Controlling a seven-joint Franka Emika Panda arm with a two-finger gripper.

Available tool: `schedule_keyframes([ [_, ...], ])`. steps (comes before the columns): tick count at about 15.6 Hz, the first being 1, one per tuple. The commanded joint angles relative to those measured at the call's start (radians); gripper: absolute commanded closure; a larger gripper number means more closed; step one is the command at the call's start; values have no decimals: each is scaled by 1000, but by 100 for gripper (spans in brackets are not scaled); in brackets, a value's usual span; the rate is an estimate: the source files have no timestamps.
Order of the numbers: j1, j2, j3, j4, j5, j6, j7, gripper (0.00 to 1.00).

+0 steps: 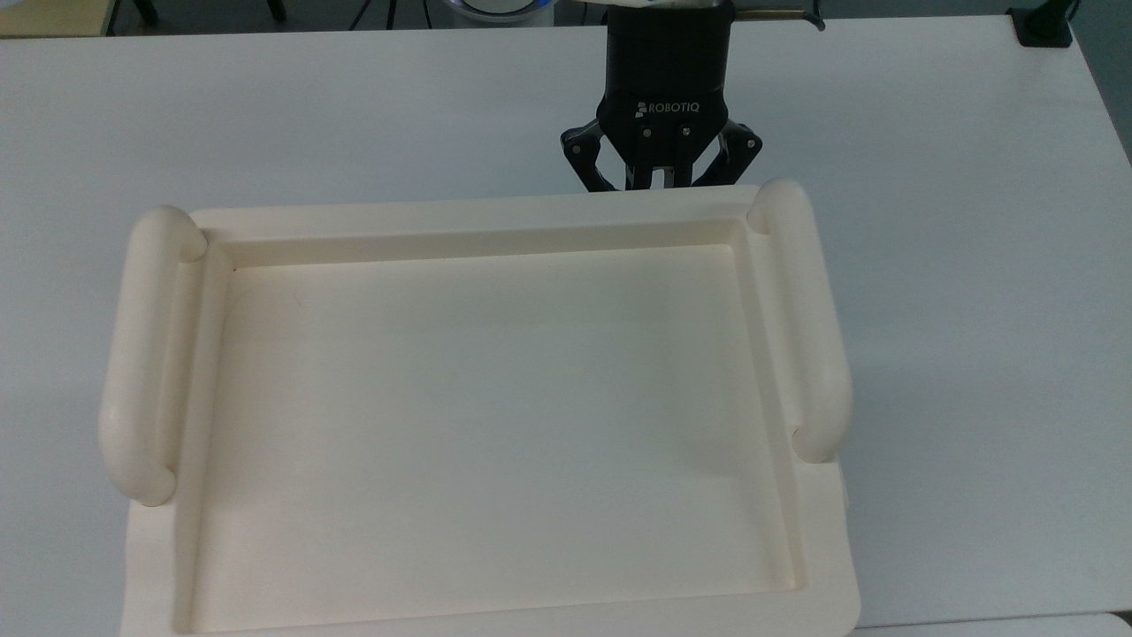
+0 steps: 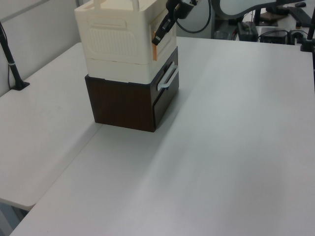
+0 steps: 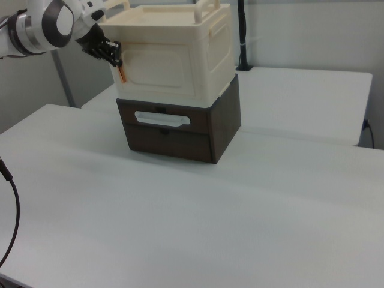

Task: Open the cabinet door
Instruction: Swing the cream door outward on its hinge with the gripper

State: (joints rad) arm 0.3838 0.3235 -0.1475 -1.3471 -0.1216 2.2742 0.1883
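Note:
The cabinet is a cream box on a dark brown base. Its recessed top [image 1: 478, 217] takes up most of the top view. The cabinet door [image 3: 159, 71] is the flat cream front panel, lying flush with the box; in the left view the cabinet door [image 2: 166, 45] faces right. An orange-brown strip [image 3: 122, 74] hangs at the door's edge on the right view's left. My gripper [image 1: 659, 184] reaches down at that edge, its fingers drawn close together and their tips hidden behind the top's rim. In the side views the gripper [image 3: 115, 59] [image 2: 160, 33] sits right at the strip.
Below the door the brown base has a drawer with a white handle [image 3: 158, 119] [image 2: 168, 77]. Thick rounded cream bars [image 1: 141, 354] [image 1: 809, 327] run along both sides of the top. A black post [image 2: 12, 64] stands at the white table's edge in the left view.

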Motion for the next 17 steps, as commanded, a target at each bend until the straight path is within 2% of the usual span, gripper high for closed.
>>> schedule_keyframes([
  [1, -5, -43, -9, -30, -23, -99, -13, 85],
  [5, -3, -89, -9, -52, -13, -232, -52, 85],
  [6, -3, -102, -9, -53, -12, -273, -52, 79],
  [7, -5, -115, -7, -53, -9, -324, -53, 63],
  [9, -6, -144, -9, -53, -6, -448, -59, 1],
  [11, -8, -182, -9, -49, -3, -586, -102, 0],
  [13, -14, -221, -18, -41, 40, -663, -157, 0],
  [17, -20, -254, -24, 9, 62, -671, -158, 0],
])
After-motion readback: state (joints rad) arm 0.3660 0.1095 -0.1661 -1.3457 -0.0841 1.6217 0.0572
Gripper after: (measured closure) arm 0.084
